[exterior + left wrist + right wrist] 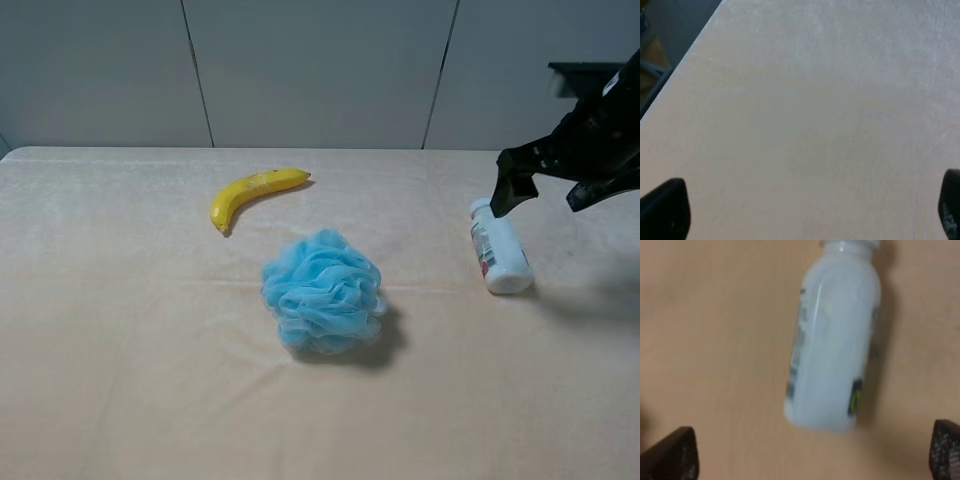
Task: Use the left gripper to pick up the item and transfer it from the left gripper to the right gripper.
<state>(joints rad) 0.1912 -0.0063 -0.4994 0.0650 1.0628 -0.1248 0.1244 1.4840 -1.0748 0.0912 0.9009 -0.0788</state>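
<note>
Lying on its side on the table, the bottle sits at the right of the high view, well apart from the blue sponge in the middle and the banana further back to the left. It is a small bottle of translucent white plastic with a white round cap at the far end and a broad flat base nearer the camera. A white label with red and dark print wraps its side. In the right wrist view the bottle looks blurred, a pale rounded body narrowing to a neck, with the label's edge showing as dark and greenish marks along both flanks; nothing touches it.

The right gripper hangs just above and behind the cap end, with its black fingers spread and holding nothing; in its wrist view the two fingertips stand wide apart at the corners, the bottle between and beyond them.

The left gripper looks down on bare table, with its fingers released, the tips far apart at the frame's edges and nothing between them.
</note>
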